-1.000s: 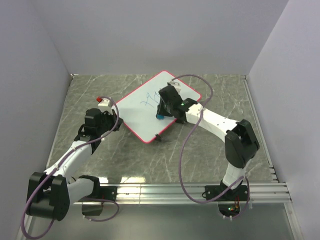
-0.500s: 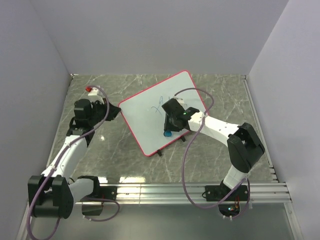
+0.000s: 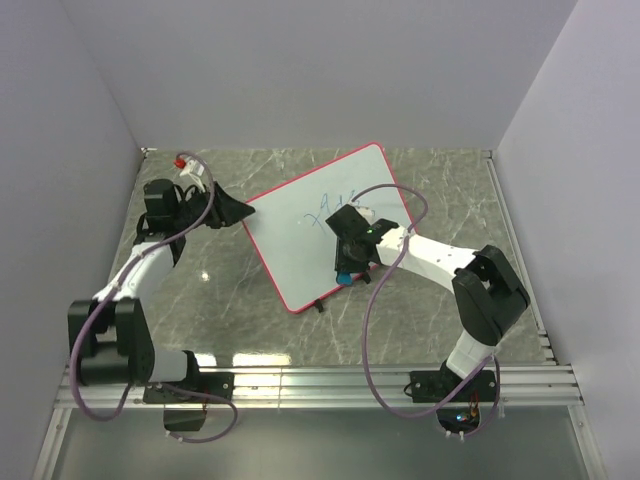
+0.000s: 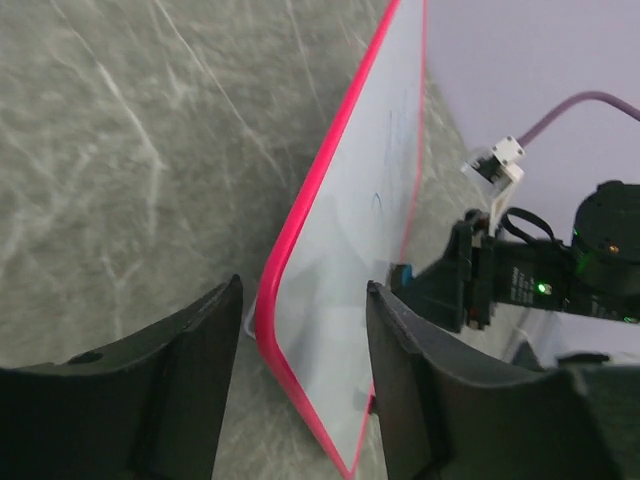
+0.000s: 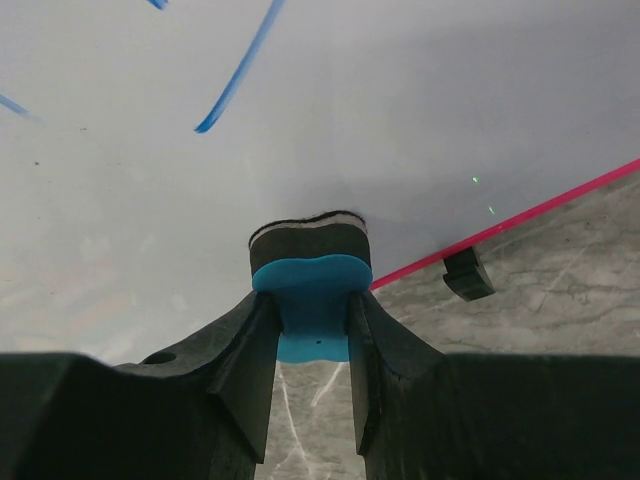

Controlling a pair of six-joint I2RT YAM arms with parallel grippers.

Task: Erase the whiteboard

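The whiteboard [image 3: 300, 250], white with a red-pink frame, lies slantwise on the marble table, with blue scribbles [image 3: 325, 205] near its far side. My left gripper [image 3: 237, 212] is at its left corner. In the left wrist view the left gripper [image 4: 303, 290] is open, and the whiteboard's [image 4: 350, 230] corner stands between the fingers [image 4: 190, 380] with gaps on both sides. My right gripper [image 5: 310, 300] is shut on the blue eraser [image 5: 310, 275], whose dark felt presses on the whiteboard [image 5: 400, 120] near its edge. From above, the right gripper [image 3: 343, 265] is over the board's near right part.
A black foot [image 5: 467, 273] sticks out from the board's red edge close to the eraser. Purple cables [image 3: 375, 300] loop over both arms. Grey walls close in the table on three sides, and a metal rail [image 3: 400, 380] runs along the near edge.
My left gripper has opened off the board's corner. The board has turned. The right gripper slid the eraser down toward the board's near edge.
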